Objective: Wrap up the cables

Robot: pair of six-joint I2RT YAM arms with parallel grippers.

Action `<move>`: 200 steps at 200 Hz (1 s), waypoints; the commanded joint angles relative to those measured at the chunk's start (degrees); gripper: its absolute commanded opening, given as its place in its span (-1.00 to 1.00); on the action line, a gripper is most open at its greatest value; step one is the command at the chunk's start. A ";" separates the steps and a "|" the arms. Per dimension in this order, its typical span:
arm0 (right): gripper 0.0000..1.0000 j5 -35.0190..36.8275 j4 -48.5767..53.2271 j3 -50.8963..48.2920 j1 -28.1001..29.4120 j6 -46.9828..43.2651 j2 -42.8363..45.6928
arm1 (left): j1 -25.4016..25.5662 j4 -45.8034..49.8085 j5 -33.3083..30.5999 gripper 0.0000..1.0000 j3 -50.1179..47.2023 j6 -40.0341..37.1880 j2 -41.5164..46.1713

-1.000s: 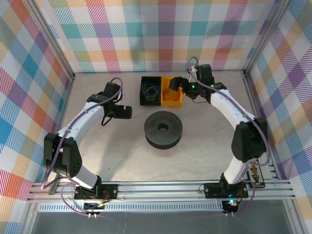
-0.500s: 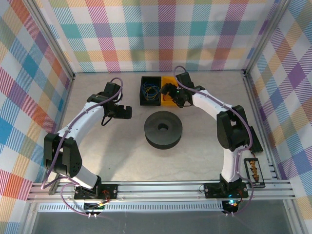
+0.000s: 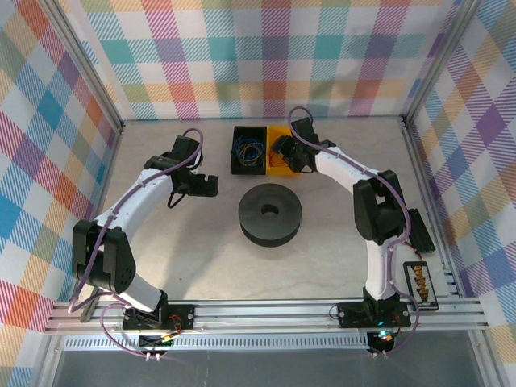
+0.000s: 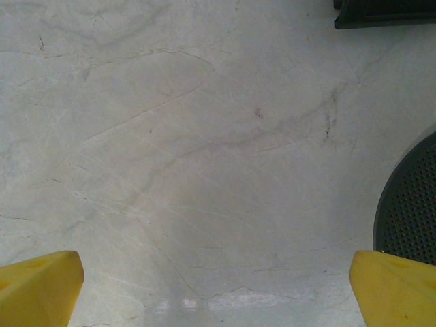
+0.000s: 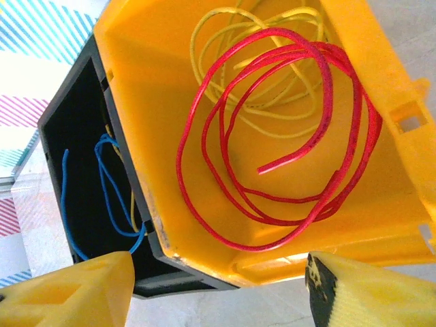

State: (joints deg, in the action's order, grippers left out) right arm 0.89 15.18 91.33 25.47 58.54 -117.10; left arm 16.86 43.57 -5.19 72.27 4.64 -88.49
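Right wrist: red wire [image 5: 293,154] coiled in yellow bin [image 5: 157,102], fingers [image 5: 75,293] spread.

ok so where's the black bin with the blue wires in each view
top external: the black bin sits at the far centre, left of the yellow bin.
left wrist: a black corner at the top right edge, likely its wall.
right wrist: it is on the left side, against the yellow bin.
shared landmark: the pale table that it stands on.
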 commanded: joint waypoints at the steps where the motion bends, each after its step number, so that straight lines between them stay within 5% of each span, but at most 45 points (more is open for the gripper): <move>1: 0.32 1.69 -1.44 1.88 -0.08 1.79 -0.99 | 0.89 1.17 -0.63 0.99 0.11 -1.22 0.60; 46: 0.07 2.85 -2.04 2.70 -0.10 3.74 -2.70 | 0.87 1.50 -1.26 0.99 0.39 -1.70 0.51; 200: -0.17 6.19 -4.84 5.59 -0.21 8.91 -6.81 | 0.89 3.34 -2.21 0.99 1.84 -2.19 -0.02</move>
State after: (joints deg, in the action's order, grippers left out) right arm 6.46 12.01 94.19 25.47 65.67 -121.86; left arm 16.86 45.10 -6.70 72.27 3.18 -88.49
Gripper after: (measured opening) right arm 0.426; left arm 0.997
